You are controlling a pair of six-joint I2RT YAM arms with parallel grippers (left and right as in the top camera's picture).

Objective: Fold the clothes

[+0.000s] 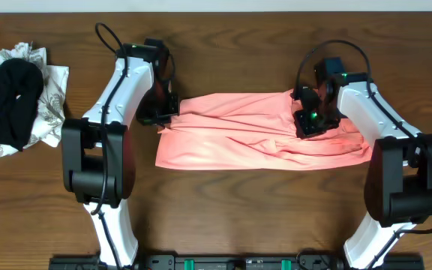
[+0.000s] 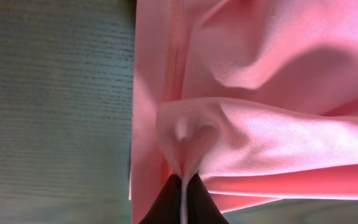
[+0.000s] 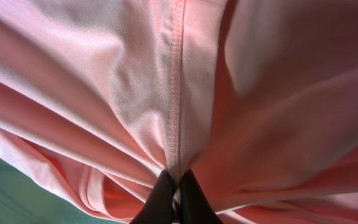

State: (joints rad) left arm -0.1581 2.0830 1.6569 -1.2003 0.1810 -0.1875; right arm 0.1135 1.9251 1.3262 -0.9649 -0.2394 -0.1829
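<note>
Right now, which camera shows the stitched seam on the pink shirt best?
The right wrist view: the stitched seam fills the frame's middle, running down to the right tool pinching it. The left wrist view shows folds of the pink shirt; overhead shows the whole shirt, stitching too small to see.

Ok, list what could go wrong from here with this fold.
1. The left gripper pinches only a thin tuck at the edge of the T-shirt; it may slip out under pull.
2. The right gripper clamps bunched pleats, so the wrinkles may get folded in.
</note>
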